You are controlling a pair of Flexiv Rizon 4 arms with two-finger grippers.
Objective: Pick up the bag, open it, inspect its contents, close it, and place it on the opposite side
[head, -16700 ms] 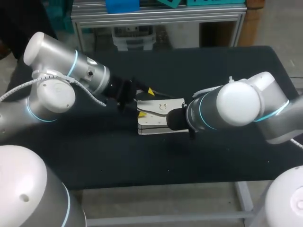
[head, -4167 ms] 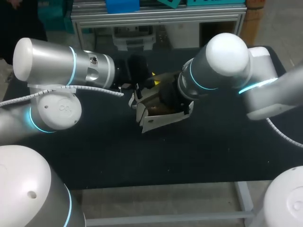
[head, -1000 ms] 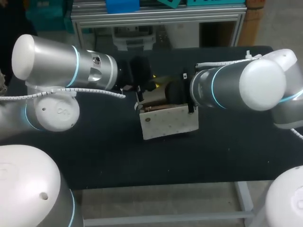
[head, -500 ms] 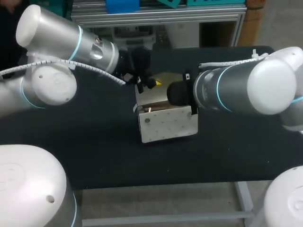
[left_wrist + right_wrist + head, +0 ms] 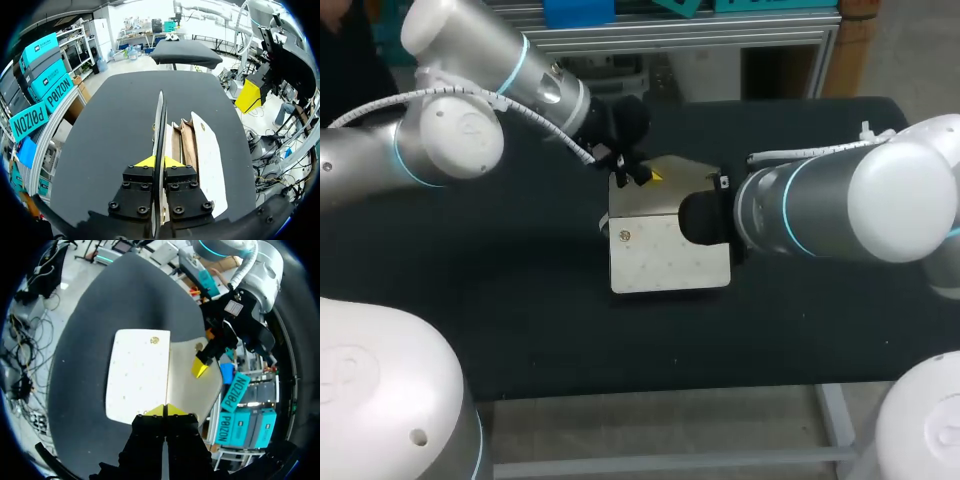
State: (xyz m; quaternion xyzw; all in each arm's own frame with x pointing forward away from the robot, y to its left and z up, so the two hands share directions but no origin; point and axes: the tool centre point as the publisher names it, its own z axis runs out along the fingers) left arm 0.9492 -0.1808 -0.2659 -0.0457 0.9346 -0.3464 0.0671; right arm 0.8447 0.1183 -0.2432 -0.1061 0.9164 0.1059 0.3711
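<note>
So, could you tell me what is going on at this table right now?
Both arms are holding a white bag at the middle of the black table. The left arm has its jaws clamped on the edge of one panel, and the right arm has its jaws on the other panel from the opposite side. The left wrist view shows a brown inside between the panels, so the bag is parted open.

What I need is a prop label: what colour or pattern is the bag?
The bag is cream-white with small scattered dots, clearest in the right wrist view.
</note>
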